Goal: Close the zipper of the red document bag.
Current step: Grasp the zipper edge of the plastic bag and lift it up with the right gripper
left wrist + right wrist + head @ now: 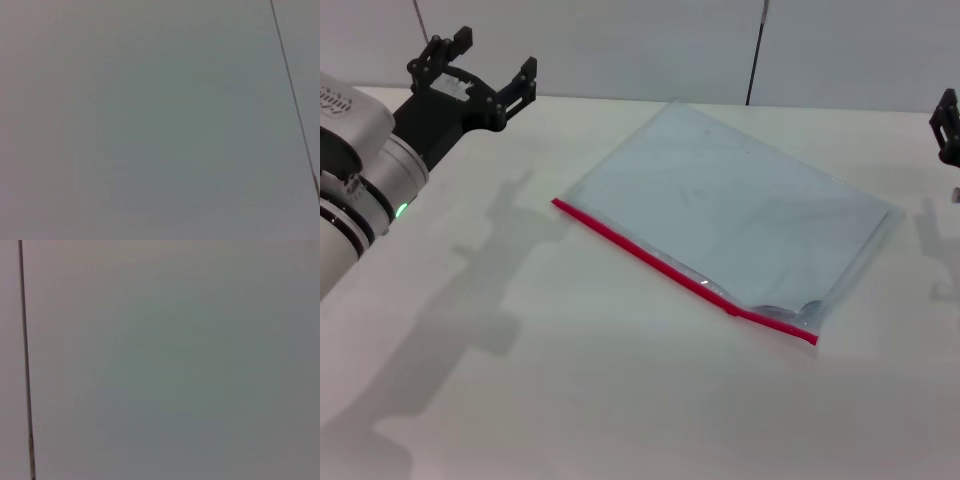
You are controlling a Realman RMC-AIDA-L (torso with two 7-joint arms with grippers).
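Head view, clear document bag (730,215) flat on worktop (520,400), zipper (670,268) nearest, left end effector (485,70) spread above far left, right end effector (947,125) at right edge, fingers unclear.

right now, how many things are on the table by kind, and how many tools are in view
document bag with red zipper: 1
tools: 2, left tool and right tool, both held above the table
total: 3

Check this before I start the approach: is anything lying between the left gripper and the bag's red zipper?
Nothing visible. Only bare table separates the raised, open left gripper from the zipper along the document bag's near edge.
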